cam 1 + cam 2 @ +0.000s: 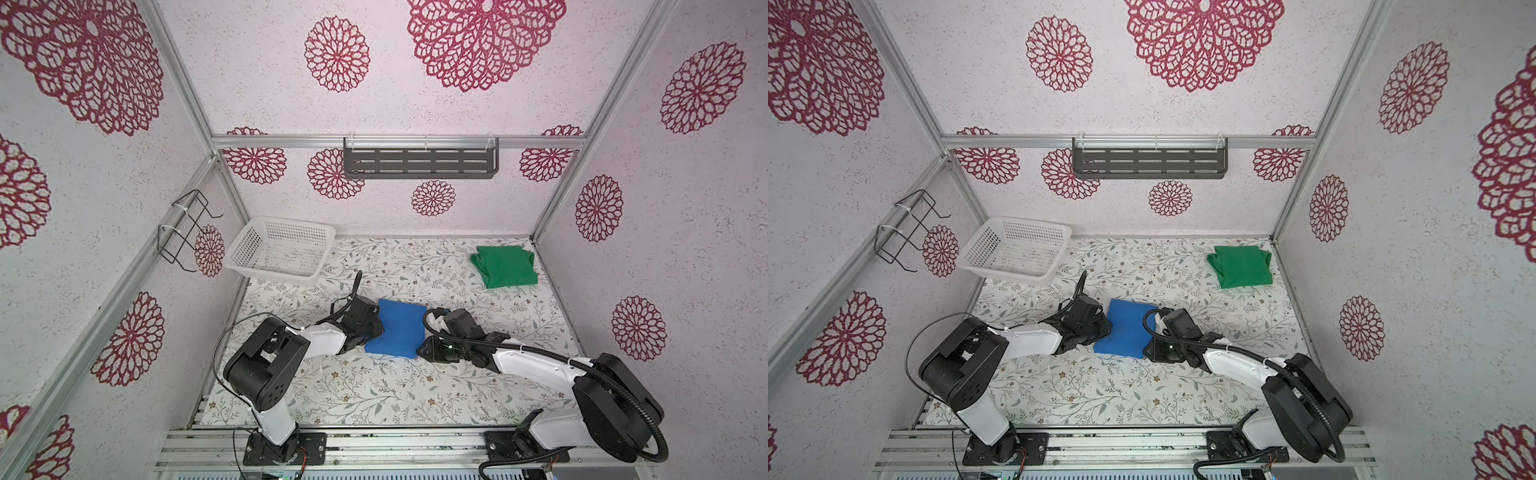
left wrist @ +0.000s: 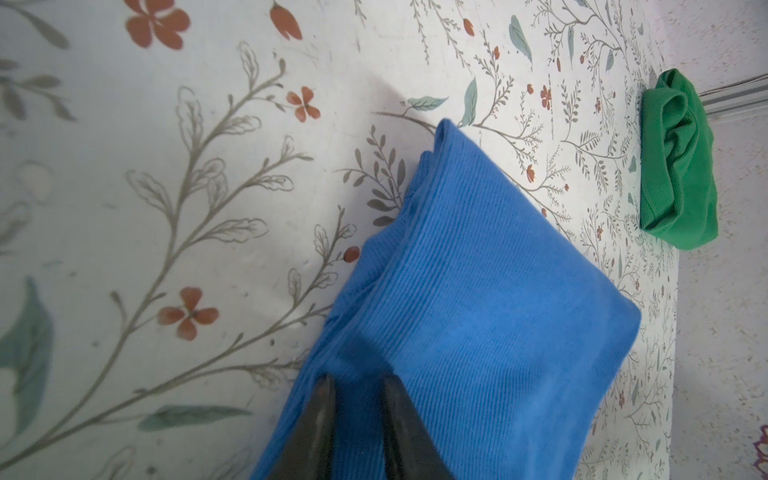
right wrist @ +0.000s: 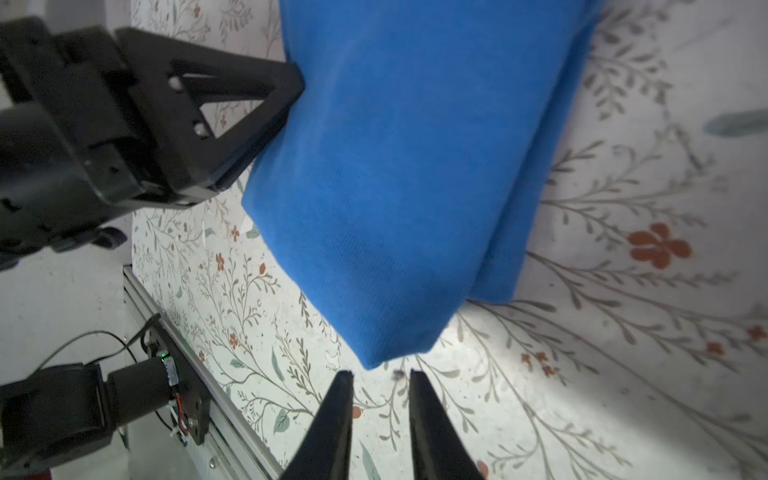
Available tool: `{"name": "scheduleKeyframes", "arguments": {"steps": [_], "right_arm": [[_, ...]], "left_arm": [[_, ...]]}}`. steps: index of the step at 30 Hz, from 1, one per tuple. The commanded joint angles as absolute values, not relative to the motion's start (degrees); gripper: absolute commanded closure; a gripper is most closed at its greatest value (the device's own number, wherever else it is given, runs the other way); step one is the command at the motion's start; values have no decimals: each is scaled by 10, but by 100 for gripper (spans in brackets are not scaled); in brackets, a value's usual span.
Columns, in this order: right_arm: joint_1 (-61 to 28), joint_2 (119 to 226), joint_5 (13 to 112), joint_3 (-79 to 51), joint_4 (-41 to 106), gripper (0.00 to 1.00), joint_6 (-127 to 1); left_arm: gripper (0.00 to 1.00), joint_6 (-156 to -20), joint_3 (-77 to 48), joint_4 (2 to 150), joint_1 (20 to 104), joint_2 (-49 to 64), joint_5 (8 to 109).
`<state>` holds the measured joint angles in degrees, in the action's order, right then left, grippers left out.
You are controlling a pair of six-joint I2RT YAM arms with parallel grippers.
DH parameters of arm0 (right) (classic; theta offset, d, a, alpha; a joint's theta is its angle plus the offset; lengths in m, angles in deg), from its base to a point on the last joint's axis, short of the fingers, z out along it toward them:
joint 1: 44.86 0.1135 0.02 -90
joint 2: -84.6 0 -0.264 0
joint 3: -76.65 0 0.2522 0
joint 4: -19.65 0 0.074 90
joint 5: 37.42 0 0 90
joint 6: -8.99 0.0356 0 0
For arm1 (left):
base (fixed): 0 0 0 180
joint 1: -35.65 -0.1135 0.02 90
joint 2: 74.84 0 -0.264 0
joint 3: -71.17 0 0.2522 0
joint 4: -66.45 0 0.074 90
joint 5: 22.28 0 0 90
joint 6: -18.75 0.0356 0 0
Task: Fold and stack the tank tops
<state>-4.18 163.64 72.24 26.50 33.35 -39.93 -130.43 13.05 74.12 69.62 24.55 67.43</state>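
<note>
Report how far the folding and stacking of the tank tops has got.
Done: the bright green cloth tank top lies folded at the table's far right; the royal blue cloth tank top lies folded mid-table. Under way: the left gripper is part open over the blue top's edge; the right gripper stands open off its corner. Left: stacking; the two tops lie apart.

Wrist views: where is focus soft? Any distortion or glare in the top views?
Left wrist view: the flower-print table cover is blurred close up, the royal blue ribbed cloth tank top sharp. Right wrist view: that top looks soft; a bright patch lies beside its corner. Both top views: even light, no glare, aluminium frame rails splayed by the wide lens.
</note>
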Motion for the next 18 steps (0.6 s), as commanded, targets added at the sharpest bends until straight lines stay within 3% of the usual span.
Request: {"name": "scheduleKeyframes", "arguments": {"steps": [1, 5, 15, 18], "right_arm": [[-35, 1652, 727, 256, 288, 79, -377], [-39, 1636, 688, 267, 317, 82, -386], [-43, 1648, 720, 305, 265, 62, -365], [-43, 1664, 728, 301, 239, 61, -363]], "left_arm": [[75, -1300, 124, 784, 703, 243, 675], [75, -1299, 127, 790, 703, 239, 680], [75, -1295, 117, 795, 703, 247, 677], [75, -1295, 120, 797, 703, 242, 681]]}}
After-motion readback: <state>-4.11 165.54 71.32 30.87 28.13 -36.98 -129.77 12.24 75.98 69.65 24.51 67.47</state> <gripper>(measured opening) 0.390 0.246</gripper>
